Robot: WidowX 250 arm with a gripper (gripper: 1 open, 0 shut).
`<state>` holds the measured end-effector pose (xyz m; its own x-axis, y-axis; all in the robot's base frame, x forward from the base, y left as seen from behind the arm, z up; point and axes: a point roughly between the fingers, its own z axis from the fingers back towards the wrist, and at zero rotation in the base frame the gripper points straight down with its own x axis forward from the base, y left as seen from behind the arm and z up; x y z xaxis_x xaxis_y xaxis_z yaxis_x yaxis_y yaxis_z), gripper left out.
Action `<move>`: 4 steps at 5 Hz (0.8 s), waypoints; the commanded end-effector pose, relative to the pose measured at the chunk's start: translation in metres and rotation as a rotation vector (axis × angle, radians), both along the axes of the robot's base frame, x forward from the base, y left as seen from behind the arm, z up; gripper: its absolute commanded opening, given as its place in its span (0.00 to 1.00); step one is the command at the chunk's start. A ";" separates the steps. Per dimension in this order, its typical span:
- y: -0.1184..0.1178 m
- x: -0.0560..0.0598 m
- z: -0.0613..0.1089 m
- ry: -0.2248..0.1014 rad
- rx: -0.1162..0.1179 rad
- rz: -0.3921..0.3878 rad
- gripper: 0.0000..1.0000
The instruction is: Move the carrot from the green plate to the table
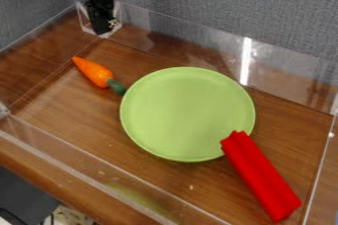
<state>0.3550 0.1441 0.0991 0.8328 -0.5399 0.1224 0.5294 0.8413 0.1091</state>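
The orange carrot (93, 70) lies on the brown table (59, 101), just left of the green plate (188, 112), with its dark green stub pointing at the plate's rim. Nothing lies on the plate's surface. My black gripper (101, 24) hangs at the back left, above the table and well behind the carrot, pointing down. Its fingers stand a little apart with nothing between them.
A long red block (260, 176) lies at the front right, one end resting on the plate's rim. Clear acrylic walls (244, 56) edge the table on all sides. A grey fabric backdrop stands behind.
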 end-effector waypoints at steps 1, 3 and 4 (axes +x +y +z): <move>0.018 0.000 0.025 -0.084 0.027 0.011 0.00; 0.022 0.005 0.012 -0.068 0.000 0.026 0.00; 0.016 0.002 0.014 -0.054 -0.007 0.034 0.00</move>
<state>0.3519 0.1562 0.0884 0.8521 -0.5059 0.1341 0.5014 0.8626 0.0678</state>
